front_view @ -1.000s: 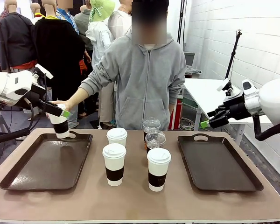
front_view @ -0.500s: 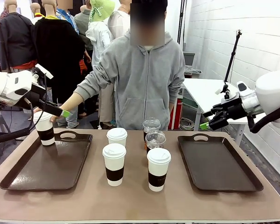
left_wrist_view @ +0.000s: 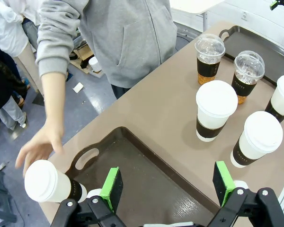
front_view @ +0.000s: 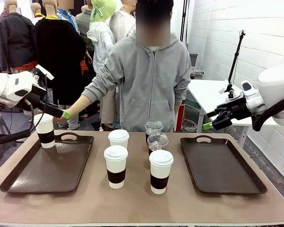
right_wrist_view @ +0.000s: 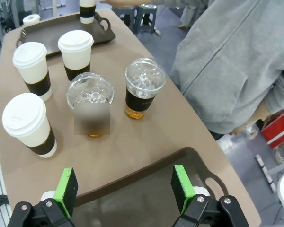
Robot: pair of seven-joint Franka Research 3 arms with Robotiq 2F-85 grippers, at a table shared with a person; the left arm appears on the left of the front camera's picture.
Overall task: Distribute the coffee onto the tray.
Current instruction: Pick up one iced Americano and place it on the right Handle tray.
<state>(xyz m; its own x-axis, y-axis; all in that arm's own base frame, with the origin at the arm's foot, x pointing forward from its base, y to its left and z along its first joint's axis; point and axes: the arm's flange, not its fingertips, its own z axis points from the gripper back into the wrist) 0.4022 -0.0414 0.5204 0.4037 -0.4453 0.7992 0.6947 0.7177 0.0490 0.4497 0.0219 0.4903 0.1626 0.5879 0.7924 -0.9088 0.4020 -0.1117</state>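
Note:
One white lidded coffee cup with a brown sleeve stands at the far left corner of the left tray. A person's hand hovers just beside it, apart from it. My left gripper hangs open above that corner; in the left wrist view its pads are wide apart with nothing between them, the cup off to one side. Three more white cups and two clear dome-lidded cups stand mid-table. My right gripper is open, above the right tray's far end.
The person in a grey hoodie stands at the table's far side, one arm stretched toward the left tray. A second table stands behind on the right. Both trays have wide bare floors.
The cup that was tilted at my left gripper's tip over the tray's far edge now stands upright at the tray's far left corner. The person's hand has let it go. My right gripper barely shifted.

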